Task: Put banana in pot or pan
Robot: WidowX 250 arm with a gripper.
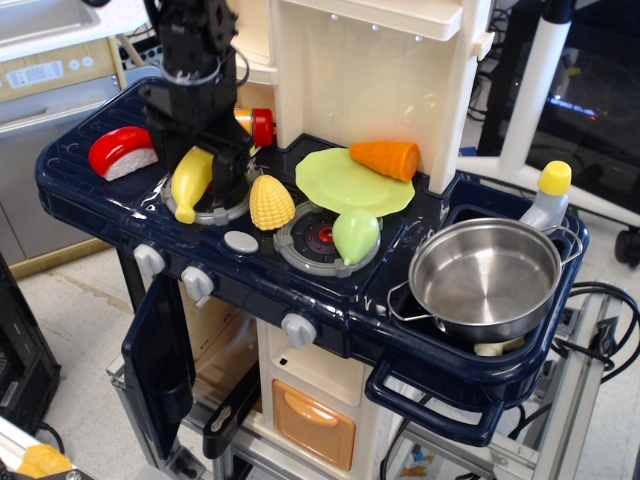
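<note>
The yellow banana lies on the left burner of the toy stove, its upper end hidden under my gripper. My black gripper has come down over it, with one finger on each side of the banana's upper half; the jaws look open and I cannot tell whether they touch it. The shiny steel pot stands empty in the sink recess at the far right, well away from the gripper.
A corn cob sits just right of the banana. A red and white sushi piece lies to the left and a red ketchup bottle behind. A green plate, carrot and green fruit lie between banana and pot.
</note>
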